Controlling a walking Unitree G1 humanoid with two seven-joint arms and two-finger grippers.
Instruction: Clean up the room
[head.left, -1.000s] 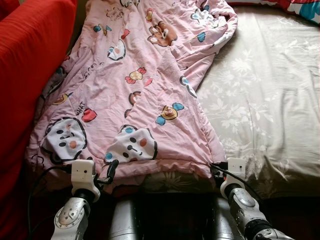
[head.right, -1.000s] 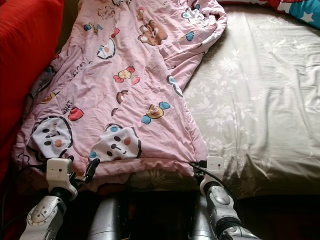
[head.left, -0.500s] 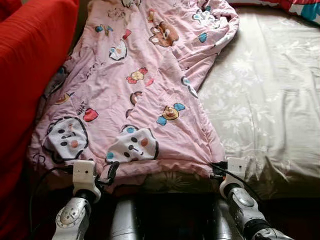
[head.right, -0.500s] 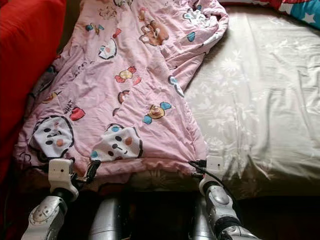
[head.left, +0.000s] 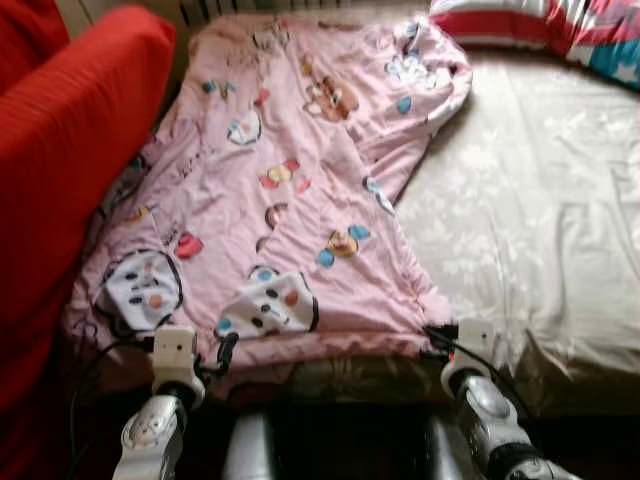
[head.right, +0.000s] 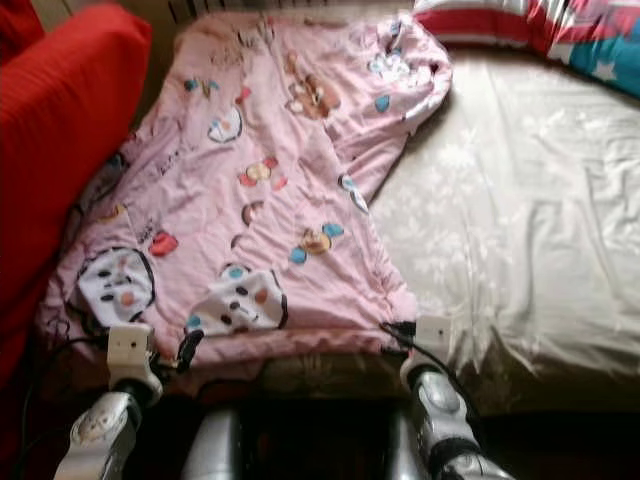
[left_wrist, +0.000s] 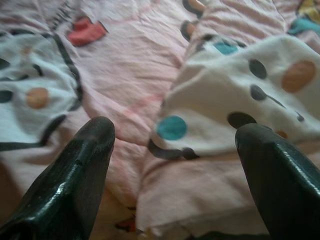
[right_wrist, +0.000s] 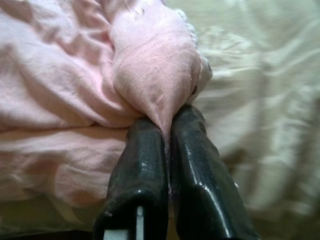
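Observation:
A pink cartoon-print blanket (head.left: 290, 190) lies spread lengthwise over the left half of the bed. My right gripper (right_wrist: 167, 137) is shut on the blanket's near right corner (right_wrist: 152, 75), at the bed's front edge (head.left: 445, 335). At the near left edge of the blanket, my left gripper (left_wrist: 172, 145) is open, its black fingers (left_wrist: 82, 160) standing apart over the pink cloth with nothing pinched between them. In the head views that gripper (head.left: 222, 352) sits over the blanket's hem.
A beige floral sheet (head.left: 530, 220) covers the right half of the bed. A red cushion (head.left: 60, 150) lies along the left side. A striped and starred pillow (head.left: 560, 30) rests at the far right of the bed's head.
The view has pulled back and tilted up, so more of the bed's head and the pillow shows. Both grippers keep their places at the blanket's near edge.

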